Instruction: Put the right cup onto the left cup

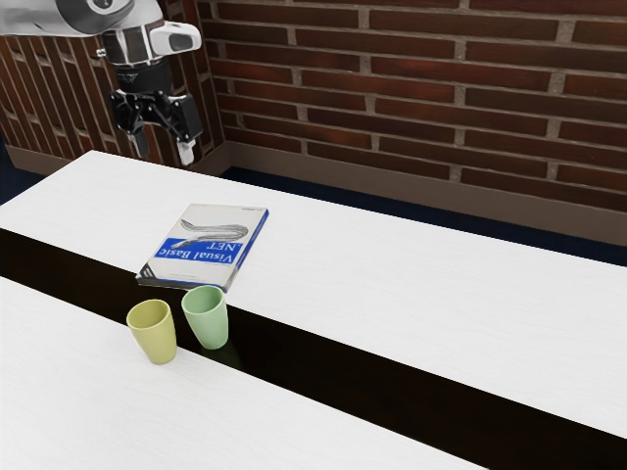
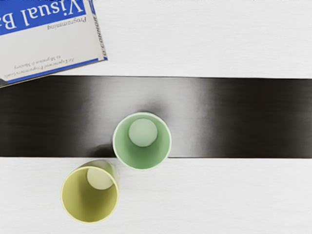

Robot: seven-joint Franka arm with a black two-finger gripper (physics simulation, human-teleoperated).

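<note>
High at the exterior view's upper left, my gripper point(image 1: 165, 154) hangs open with nothing between its fingers, well above and away from both cups. The green cup point(image 1: 208, 318) stands upright on the table's dark stripe. Beside it, toward the exterior view's left, the yellow cup point(image 1: 154, 333) is upright at the stripe's edge. From above, the wrist view looks into the green cup point(image 2: 142, 141) and the yellow cup point(image 2: 90, 194); both are hollow and hold nothing, with a small gap between their rims.
A Visual Basic book point(image 1: 203, 243) lies flat on the white table point(image 1: 392, 269) just behind the cups; its corner appears in the wrist view as the book point(image 2: 48, 44). A brick wall point(image 1: 411, 98) rises beyond the table.
</note>
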